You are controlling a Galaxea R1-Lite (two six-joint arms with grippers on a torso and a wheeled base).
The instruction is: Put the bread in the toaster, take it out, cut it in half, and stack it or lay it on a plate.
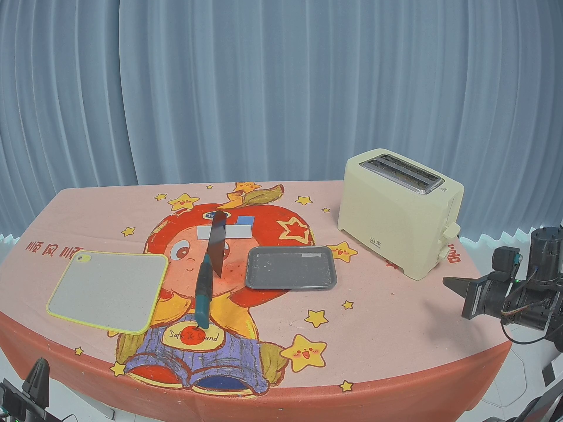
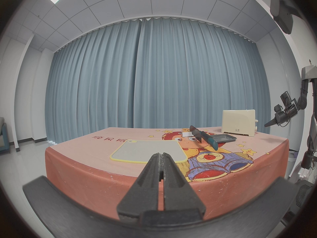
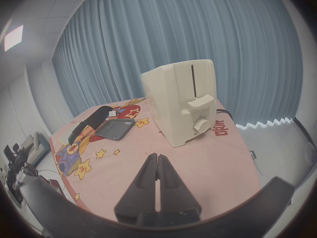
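My left hand and right hand are pressed shut, empty, off the table edge. Bread location: cannot tell. I expect a light, soft, crushable slice, so grip its edges gently. Toaster stands at my right.

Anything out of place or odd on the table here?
The knife lies tilted, blade seemingly propped on a small white and blue block, handle end on the tablecloth. Nothing else stands out.
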